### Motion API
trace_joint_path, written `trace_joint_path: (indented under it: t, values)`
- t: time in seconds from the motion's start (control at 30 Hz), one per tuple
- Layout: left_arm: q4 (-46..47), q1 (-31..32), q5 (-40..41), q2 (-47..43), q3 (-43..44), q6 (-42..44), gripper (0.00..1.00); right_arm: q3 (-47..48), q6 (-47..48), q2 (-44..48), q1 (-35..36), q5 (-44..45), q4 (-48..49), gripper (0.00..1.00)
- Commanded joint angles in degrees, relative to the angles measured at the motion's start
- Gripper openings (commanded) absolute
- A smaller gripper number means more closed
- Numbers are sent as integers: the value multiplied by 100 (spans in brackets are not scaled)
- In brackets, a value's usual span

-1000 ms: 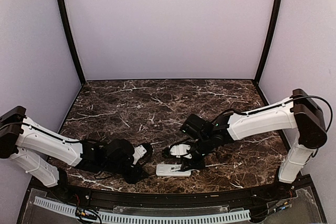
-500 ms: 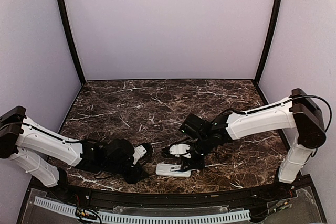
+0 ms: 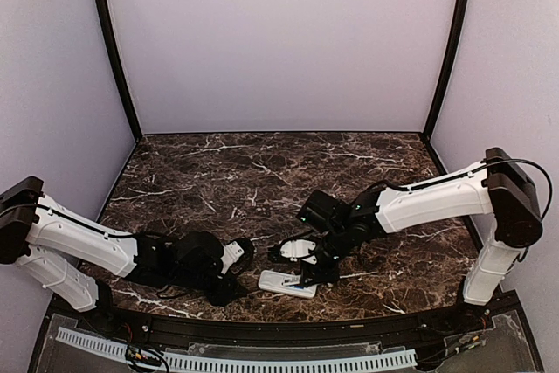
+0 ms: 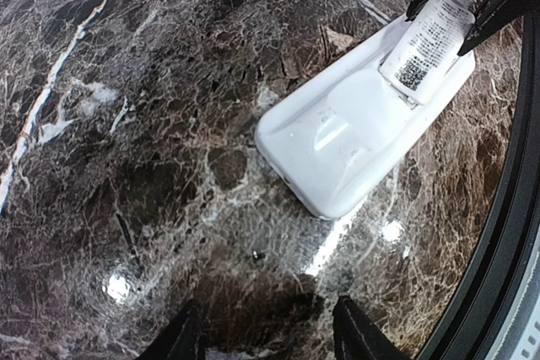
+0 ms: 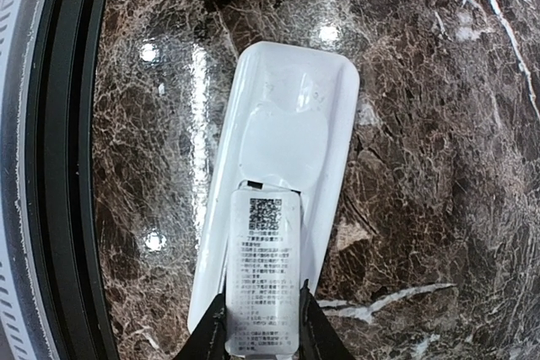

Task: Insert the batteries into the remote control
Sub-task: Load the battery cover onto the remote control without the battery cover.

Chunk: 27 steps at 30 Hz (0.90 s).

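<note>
Right pincer [image 5: 262, 316] flanking QR-labelled cover [image 5: 263, 267] (print illegible), remote [image 5: 291, 115]

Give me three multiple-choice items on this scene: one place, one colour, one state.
1. The remote lies: A at the table's far edge; B near its front edge; C in the left jaws.
2. The labelled cover is: A white; B blue; C black.
3. The left jaws are: A shut on the cover; B shut on the remote; C open, empty.

B: in the top view it lies close to the near rim.
A: it is white with dark print.
C: they stand apart with only table between them.
</note>
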State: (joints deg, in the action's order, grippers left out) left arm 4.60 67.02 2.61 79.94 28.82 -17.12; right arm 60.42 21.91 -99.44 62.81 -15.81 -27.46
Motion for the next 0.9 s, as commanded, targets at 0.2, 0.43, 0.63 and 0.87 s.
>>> trace_joint_path:
  t: [0.2,0.43,0.63,0.87]
  values:
    - [-47,21,31,-6,75,41,51,143,-351,-133,112,131,62,29]
    - [-56,21,55,-62,40,34,51,196,-402,-199,121,148,-38,38]
    - [-47,21,55,-83,24,34,51,244,-439,-190,125,103,-122,43]
    - [-38,21,46,-112,9,41,51,306,-469,-194,127,20,-159,50]
